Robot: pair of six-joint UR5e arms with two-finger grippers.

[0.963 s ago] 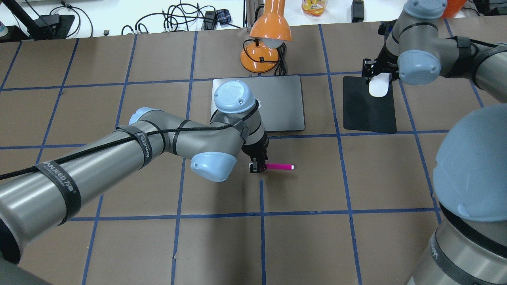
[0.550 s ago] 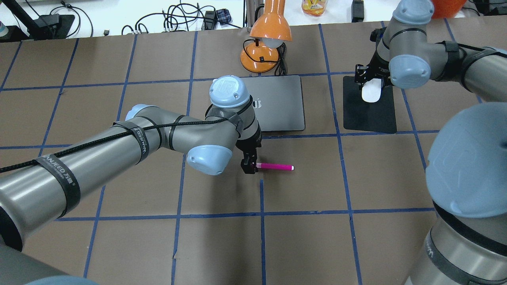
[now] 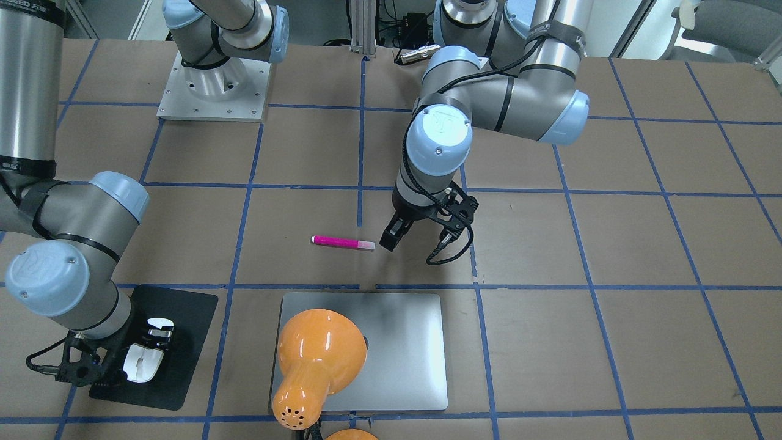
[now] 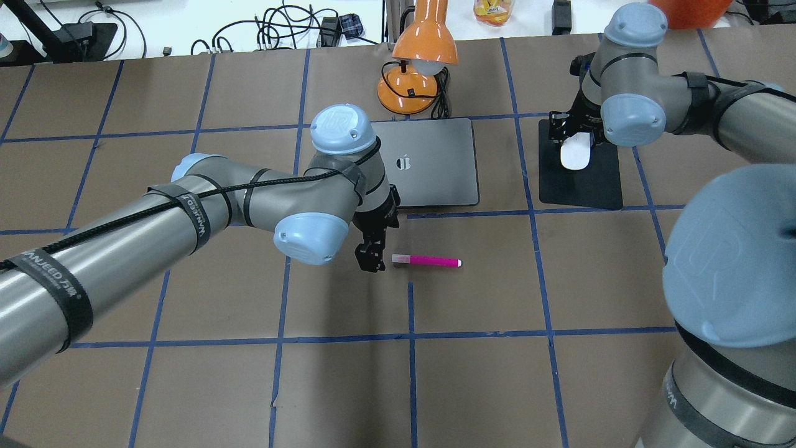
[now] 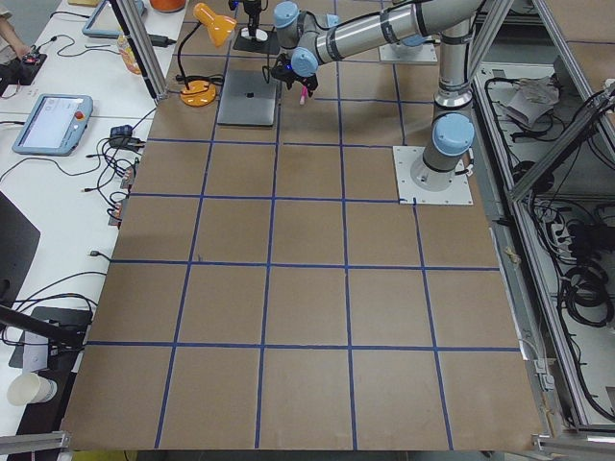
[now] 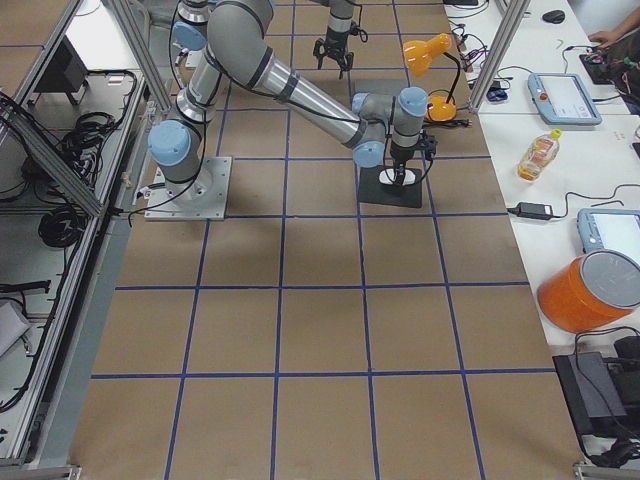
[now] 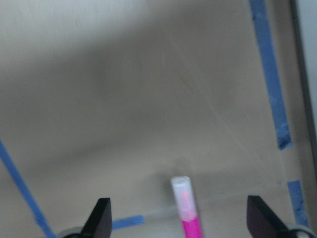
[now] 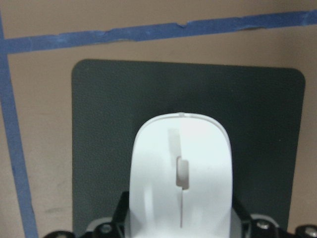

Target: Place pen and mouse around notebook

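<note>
Pen [image 4: 429, 261] first: the left tool [image 4: 371, 258] hangs just beside its pale capped end, fingers spread wide and gripping nothing. The magenta marker lies loose on the brown worktop [image 4: 497, 373], on the robot's side of the notebook [image 4: 435, 168], near that closed silver-grey laptop's edge but not touching it.

I'd judge the pen light and stiff, with a round barrel that rolls at a nudge. The sound hold is across the barrel near its middle, not on the tapering cap.

Off to the notebook's right, the right tool [image 4: 572, 149] is pinching the white mouse [image 8: 181, 173] by its flanks over the black pad [image 4: 581, 186]. I cannot tell whether the mouse rests on the pad or is lifted clear. Its smooth hard shell looks slippery, so it wants a square grip low on the sides.

An orange desk lamp [image 4: 416, 68] stands beyond the notebook's far edge.
</note>
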